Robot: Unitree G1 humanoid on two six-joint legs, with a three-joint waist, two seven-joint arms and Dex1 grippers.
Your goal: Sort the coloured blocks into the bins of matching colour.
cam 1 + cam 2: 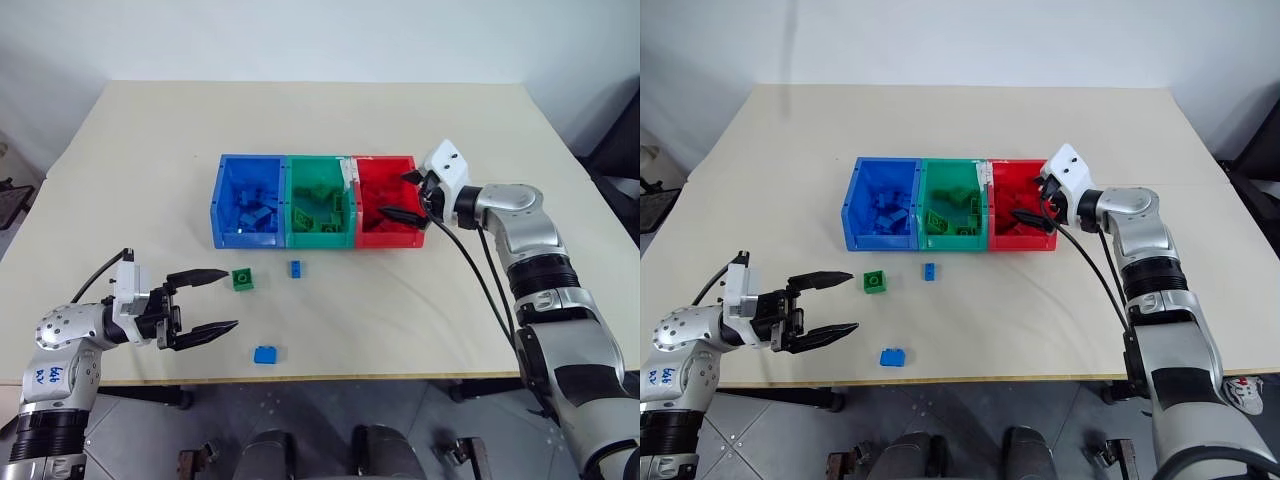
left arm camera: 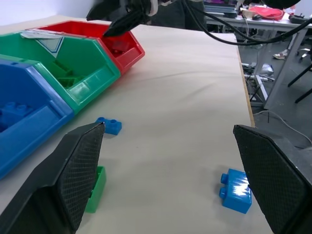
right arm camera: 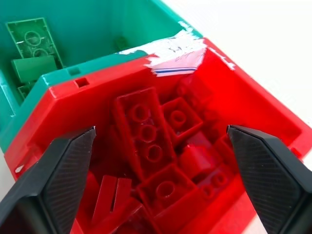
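In the left eye view three bins sit joined at centre, blue (image 1: 247, 200), green (image 1: 319, 200) and red (image 1: 386, 200), each holding matching bricks, with three loose below: a green brick (image 1: 243, 279), a small blue brick (image 1: 296, 268) and a blue brick (image 1: 266, 354) lying crosswise. The left gripper (image 1: 215, 301) at lower left gapes wide and empty; the right gripper (image 1: 405, 196) hangs spread, empty, over the red bin. In the right wrist view a long red brick (image 3: 145, 134) lies lengthwise, top to bottom, among red bricks.

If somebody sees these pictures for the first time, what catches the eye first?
Most striking are the three joined bins in the middle of the table: blue bin, green bin, red bin, each with bricks of its colour inside. The right gripper hangs open over the red bin. Nearer the robot, a green brick and two blue bricks lie beside the open left gripper.
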